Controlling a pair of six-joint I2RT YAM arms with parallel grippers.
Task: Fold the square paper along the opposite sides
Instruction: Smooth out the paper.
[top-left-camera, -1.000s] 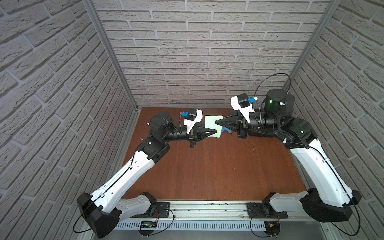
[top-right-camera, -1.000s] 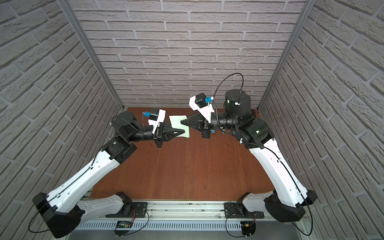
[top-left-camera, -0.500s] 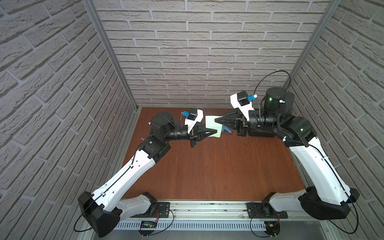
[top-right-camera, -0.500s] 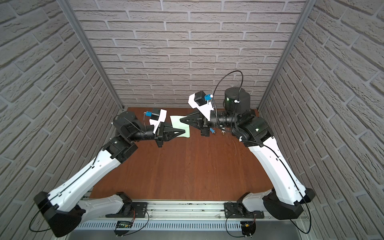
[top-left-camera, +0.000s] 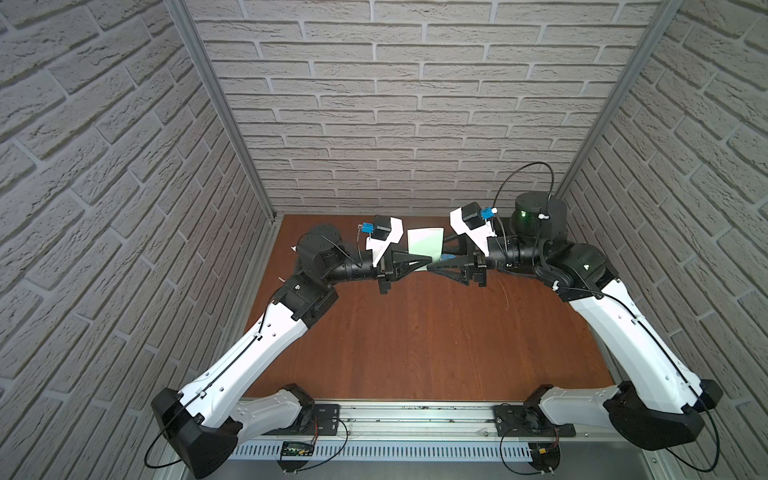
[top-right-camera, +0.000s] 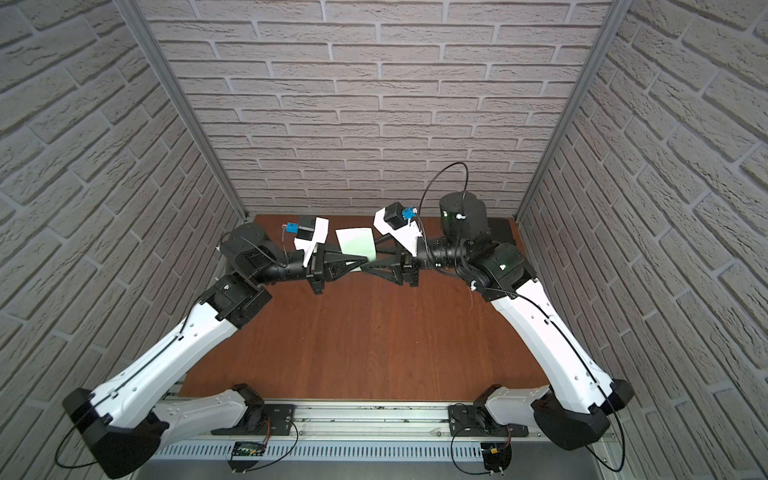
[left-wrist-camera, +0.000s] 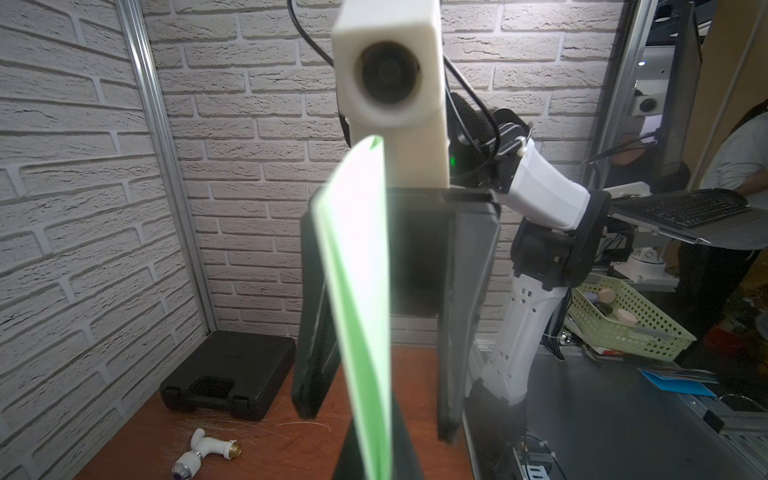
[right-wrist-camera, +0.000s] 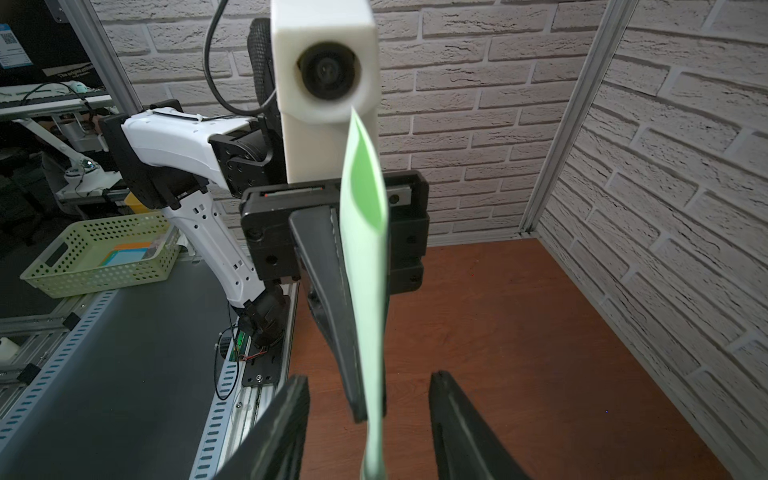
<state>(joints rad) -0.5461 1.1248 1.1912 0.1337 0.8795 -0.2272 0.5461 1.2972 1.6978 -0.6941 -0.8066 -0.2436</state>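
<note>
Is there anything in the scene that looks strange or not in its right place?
Yes. A white plumbing tap lies on the table beside a black case, unrelated to folding. The folded paper bulges open instead of lying flat.

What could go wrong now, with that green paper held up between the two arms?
The right gripper has its jaws apart around the paper, so only the shut left gripper seems to hold it, by a lower corner: the thin sheet could sag or slip out. The two layers gape at the free end, as the right wrist view shows, so the fold may spring open.
</note>
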